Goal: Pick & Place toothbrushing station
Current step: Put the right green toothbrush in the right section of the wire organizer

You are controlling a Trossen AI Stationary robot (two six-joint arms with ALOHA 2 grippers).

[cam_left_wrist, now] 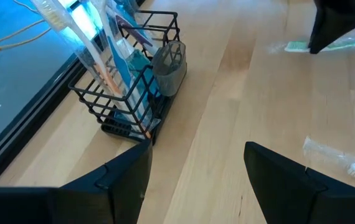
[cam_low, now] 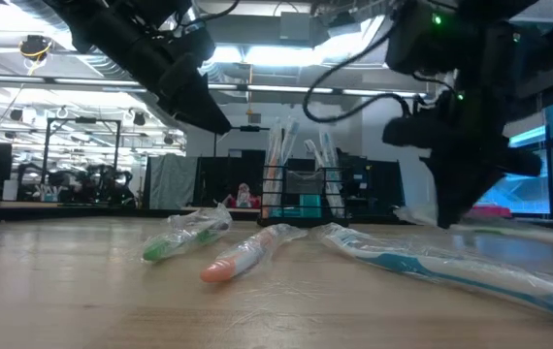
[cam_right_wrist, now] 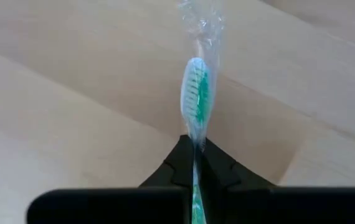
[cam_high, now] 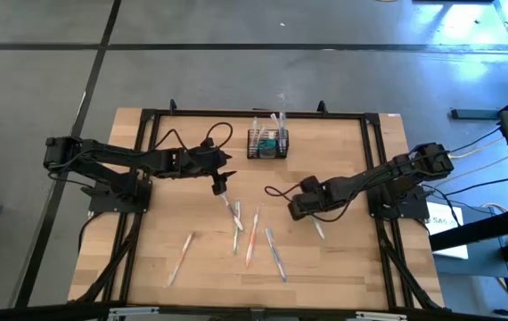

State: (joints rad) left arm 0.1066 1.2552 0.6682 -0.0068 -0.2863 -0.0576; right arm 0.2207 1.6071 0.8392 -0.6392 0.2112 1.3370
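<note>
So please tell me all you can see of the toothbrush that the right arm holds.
The plastic-wrapped toothbrush with green and white bristles is thin, sealed in a clear crinkled sleeve. The right end effector is shut on its handle, head pointing forward over the light wooden table. In the high view it shows as a pale sliver beside that end effector.

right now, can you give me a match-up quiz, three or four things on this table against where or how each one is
Things
1. left hand
2. right hand
3. black wire caddy
4. orange-headed toothbrush

States
A. stands at the table's far edge, with toothbrushes upright in it
B. shut on a wrapped green-bristled toothbrush
C. open, holding nothing, above the table
D. lies flat on the wood, in its wrapper

Pairs: 1-C, 2-B, 3-A, 4-D
</note>
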